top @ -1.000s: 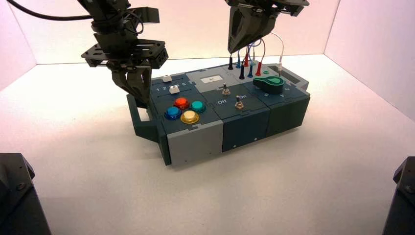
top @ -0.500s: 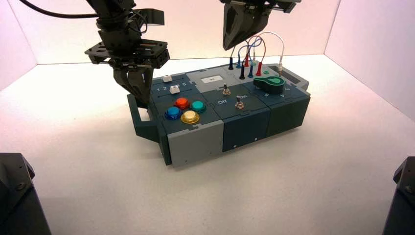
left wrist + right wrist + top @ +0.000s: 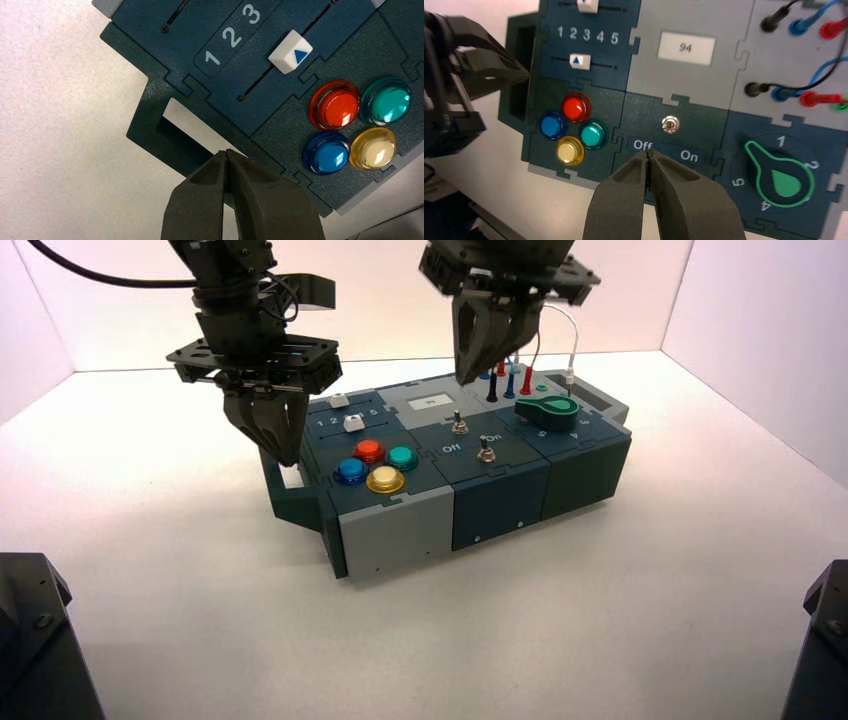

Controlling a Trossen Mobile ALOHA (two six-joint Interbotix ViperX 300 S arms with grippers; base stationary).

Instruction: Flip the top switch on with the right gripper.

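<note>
R hand closed, tips above Off/On label, near top switch. L hand closed, beside box handle.

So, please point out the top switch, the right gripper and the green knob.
top switch (image 3: pixel 669 124): right wrist view, on its silver lever.
right gripper (image 3: pixel 650 156): right wrist view, where its shut fingertips meet.
green knob (image 3: pixel 781 181): right wrist view, on its round body.

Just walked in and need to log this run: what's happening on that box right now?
The right pincer hangs shut above the box, over the grey panel behind the top switch, touching nothing. It looks lined up to come down on that toggle; the Off and On labels sit beside it. The left pincer, also shut, waits by the handle at the box's left end.
</note>
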